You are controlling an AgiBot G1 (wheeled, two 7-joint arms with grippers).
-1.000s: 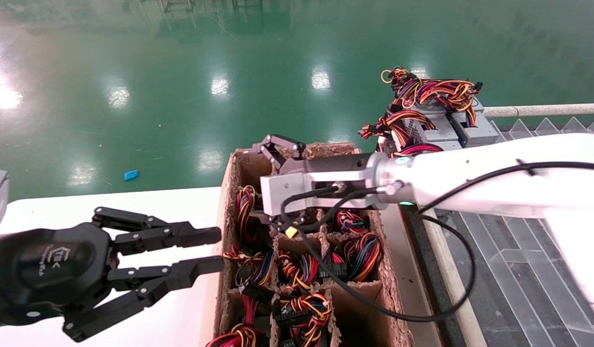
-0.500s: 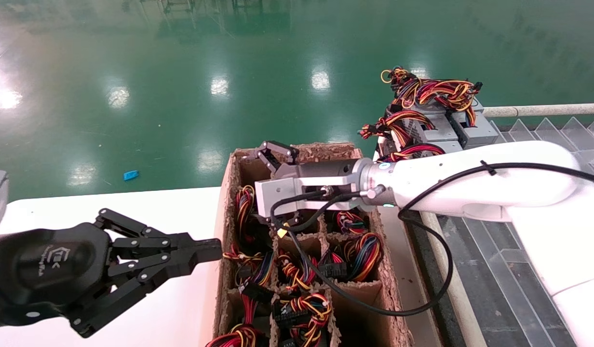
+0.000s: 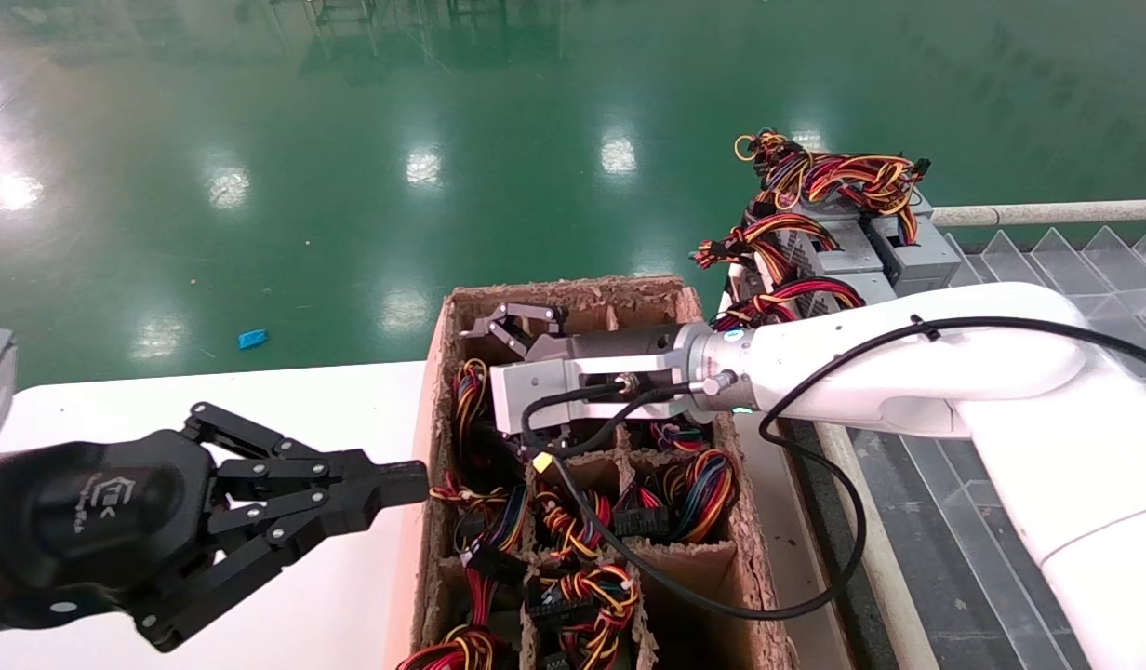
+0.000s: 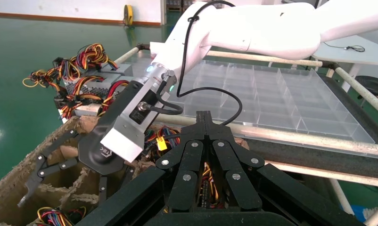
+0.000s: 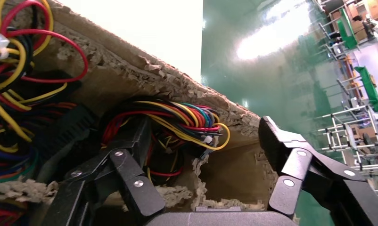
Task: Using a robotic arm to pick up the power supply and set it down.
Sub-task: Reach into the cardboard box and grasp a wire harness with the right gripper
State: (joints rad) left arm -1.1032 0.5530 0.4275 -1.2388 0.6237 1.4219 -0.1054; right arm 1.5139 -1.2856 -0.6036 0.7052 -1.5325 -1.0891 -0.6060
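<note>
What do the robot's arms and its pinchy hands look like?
The right arm has a smooth white shell, a silver-grey wrist block and a looped black cable. Both grippers, right and left, are black, with jointed fingers held by silver screws. The left one carries a small white logo.

This is a factory or industrial workshop. The glossy green floor (image 3: pixel 350 167) reflects ceiling lamps, metal racks (image 5: pixel 352 127) stand far behind, and a divided cardboard box (image 3: pixel 759 596) holds wired power supplies beside a clear compartment tray (image 4: pixel 291 94).
</note>
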